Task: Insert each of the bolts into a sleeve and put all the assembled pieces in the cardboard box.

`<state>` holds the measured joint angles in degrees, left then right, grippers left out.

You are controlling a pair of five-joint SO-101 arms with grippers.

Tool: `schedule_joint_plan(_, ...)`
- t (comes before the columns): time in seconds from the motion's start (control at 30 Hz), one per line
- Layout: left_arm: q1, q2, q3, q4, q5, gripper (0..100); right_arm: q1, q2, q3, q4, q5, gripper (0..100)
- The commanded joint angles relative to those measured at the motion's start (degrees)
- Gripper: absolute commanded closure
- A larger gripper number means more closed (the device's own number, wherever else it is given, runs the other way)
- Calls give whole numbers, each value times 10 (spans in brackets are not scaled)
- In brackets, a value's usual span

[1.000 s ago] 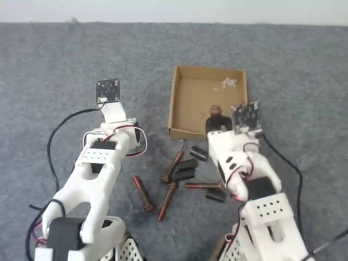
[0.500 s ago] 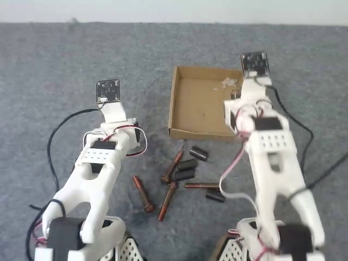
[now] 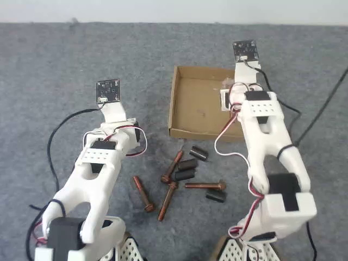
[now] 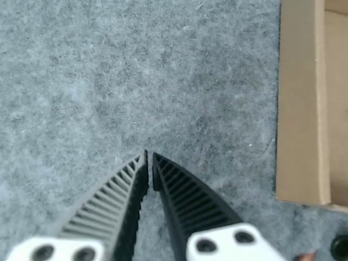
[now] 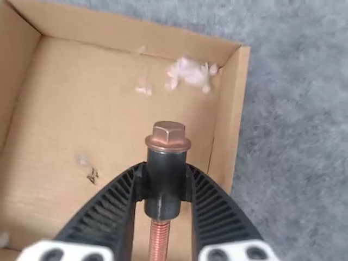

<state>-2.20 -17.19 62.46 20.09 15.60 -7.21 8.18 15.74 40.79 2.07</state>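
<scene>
Grey carpet-topped table (image 3: 65, 54) has the open cardboard box (image 3: 173, 103) sitting on it, with four loose copper bolts (image 3: 142, 192) and four black sleeves (image 3: 198, 153) scattered just in front of the box.

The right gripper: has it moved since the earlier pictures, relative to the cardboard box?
Yes. In the high view the right gripper, holding a sleeved bolt, went from over the front edge of the cardboard box forward to above its right part.

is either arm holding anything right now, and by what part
The right pincer holds a bolt by the black sleeve fitted on it, above the cardboard box. The left pincer is shut with nothing in it.
</scene>
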Motion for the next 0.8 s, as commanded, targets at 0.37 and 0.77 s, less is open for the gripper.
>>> schedule_joint_plan(0.37, 2, 1, -28, 1, -1, 988, 21, 35, -54, 2, 9, 983)
schedule_joint_plan(0.77, 2, 2, -28, 0, -1, 988, 22, 30, -98, 101, 9, 949)
